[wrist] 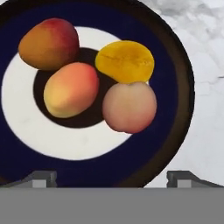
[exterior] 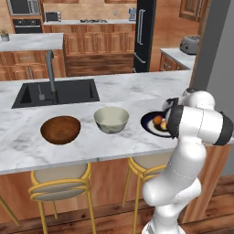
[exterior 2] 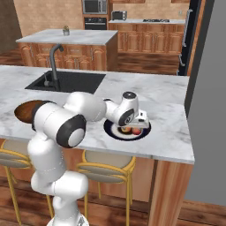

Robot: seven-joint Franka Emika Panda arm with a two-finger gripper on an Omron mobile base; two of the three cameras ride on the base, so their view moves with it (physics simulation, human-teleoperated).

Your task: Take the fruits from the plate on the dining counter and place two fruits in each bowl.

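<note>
Fruits (wrist: 87,78) on plate (wrist: 175,78); bowls (exterior: 111,119) bare.

Black sink (exterior: 57,93) set into the stone top with a dark gooseneck faucet (exterior: 50,68) rising at its 6 o'clock edge; same sink (exterior 2: 66,82) and faucet (exterior 2: 54,62) seen from the other side. Two yellow-framed stools (exterior: 61,180) (exterior: 146,165) with pale seats tucked under the near edge at 6 o'clock, wood floor below. Farther back: wood cabinets, black fridge (exterior: 144,34) at 12 to 1 o'clock, wall oven with microwave (exterior: 23,6) at 11 o'clock, toaster (exterior: 190,44) on a side counter at 2 o'clock, small potted plant (exterior 2: 65,30) on the island.
</note>
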